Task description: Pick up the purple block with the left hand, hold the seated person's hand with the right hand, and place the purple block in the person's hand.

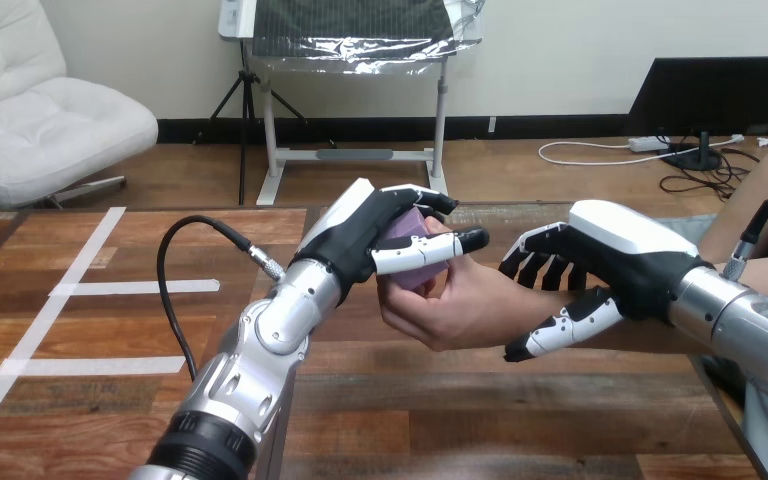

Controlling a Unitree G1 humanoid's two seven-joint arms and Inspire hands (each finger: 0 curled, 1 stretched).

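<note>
Only the left robot hand is busy. The left hand (360, 235) clasps the block (407, 250), with its fingers over the top and its thumb across the near face. The person's hand (450, 310) lies cupped at 5 o'clock from the block, its fingertips touching the underside, so the coming move is probably a short lowering and a release. The block's long axis is too covered to tell. The left arm (260, 340) slants up from 7 o'clock. At 3 o'clock, the right hand (610, 265) hovers half open at the person's forearm (525, 305), holding nothing.
</note>
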